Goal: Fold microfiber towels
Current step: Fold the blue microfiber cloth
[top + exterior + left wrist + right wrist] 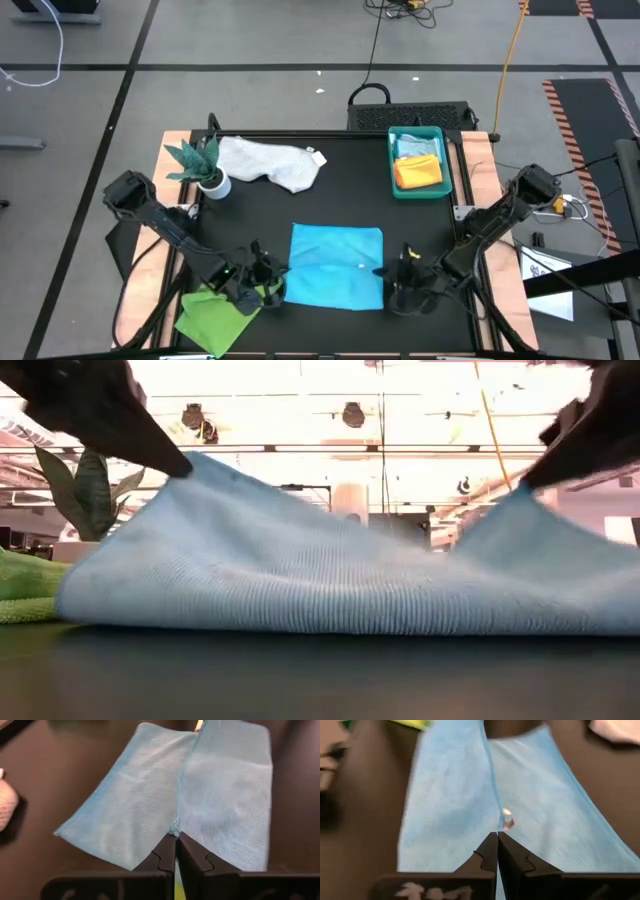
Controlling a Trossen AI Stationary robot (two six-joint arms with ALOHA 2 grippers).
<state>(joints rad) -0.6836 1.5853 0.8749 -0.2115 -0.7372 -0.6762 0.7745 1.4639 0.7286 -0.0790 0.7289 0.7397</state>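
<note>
Folding in progress, one cloth in hand.

Item 1, turquoise-blue towel (336, 264): spread on the black table (340, 190) between the two grippers. Left gripper (268, 275) is pinched tight on its near corner on that side; right gripper (398, 272) is pinched tight on the opposite near corner. In the low view both corners are lifted off the surface while the middle sags and the rest lies flat. Judged: first fold begun, not yet laid over.

Item 2, lime green towel (212, 310): rumpled, just beside and behind the left gripper, hanging partly over the table edge. Judged unfolded.

Item 3, white-grey towel (268, 162): crumpled heap well beyond the left gripper, next to the small plant (200, 162). Judged unfolded.

Items 4 and 5, pale blue towel (417, 146) and orange towel (420, 173): lying in the teal tray (394, 164), well beyond the right gripper. They look compact and squared, so judged already folded and stowed, though the layers cannot be told.

Tally, as a judgement: two done, one under way, two waiting.
</note>
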